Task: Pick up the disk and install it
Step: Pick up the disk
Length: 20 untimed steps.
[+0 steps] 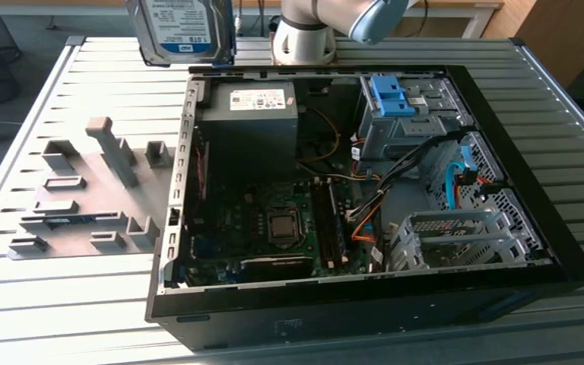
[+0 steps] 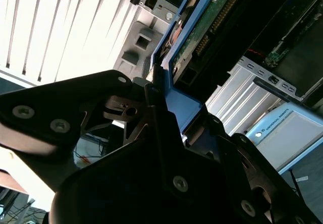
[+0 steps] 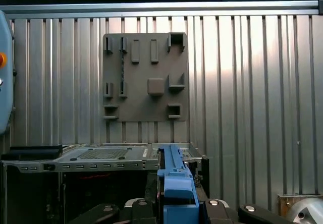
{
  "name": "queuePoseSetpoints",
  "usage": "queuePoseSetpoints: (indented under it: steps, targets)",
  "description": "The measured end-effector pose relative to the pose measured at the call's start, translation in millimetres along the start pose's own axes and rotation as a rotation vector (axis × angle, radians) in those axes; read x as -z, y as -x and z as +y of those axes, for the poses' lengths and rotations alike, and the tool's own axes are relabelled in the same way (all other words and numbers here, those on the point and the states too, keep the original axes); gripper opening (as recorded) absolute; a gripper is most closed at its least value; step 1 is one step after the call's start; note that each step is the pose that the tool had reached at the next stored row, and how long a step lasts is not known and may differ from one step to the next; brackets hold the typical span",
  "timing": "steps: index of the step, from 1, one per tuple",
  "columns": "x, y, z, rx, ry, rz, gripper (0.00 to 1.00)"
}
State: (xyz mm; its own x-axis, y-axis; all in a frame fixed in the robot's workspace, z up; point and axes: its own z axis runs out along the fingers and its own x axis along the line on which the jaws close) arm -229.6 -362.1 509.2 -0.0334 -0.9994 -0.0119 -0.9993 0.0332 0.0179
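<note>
The disk [image 1: 182, 29], silver with a white-and-blue label and a blue rail frame, hangs in the air above the table's far edge, beyond the far left corner of the open computer case [image 1: 566, 251] in the exterior view. In the second wrist view my gripper [image 2: 174, 114] is shut on the disk's blue frame [image 2: 177, 90], and the disk's green circuit board [image 2: 209, 24] faces the camera. In the first wrist view the blue rail [image 3: 174, 181] stands upright between the black fingers [image 3: 144, 204].
The case lies open on the slatted metal table [image 1: 566, 122], with a grey power supply box [image 1: 253, 114], a blue bracket [image 1: 388, 95] in the drive bay and a metal cage [image 1: 455, 237]. A grey fixture plate [image 1: 84, 190] lies at the exterior view's left. The arm's base [image 1: 303, 38] stands behind.
</note>
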Motion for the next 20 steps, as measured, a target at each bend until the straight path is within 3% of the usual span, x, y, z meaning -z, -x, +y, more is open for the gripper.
queuePoseSetpoints:
  steps: [14,20]
  targets:
    - [-0.3,-25.0,-5.5,-0.001,0.0000,0.0000,0.36]
    - [-0.2,-30.7,-16.6,-0.001,0.0000,-0.0001,0.36]
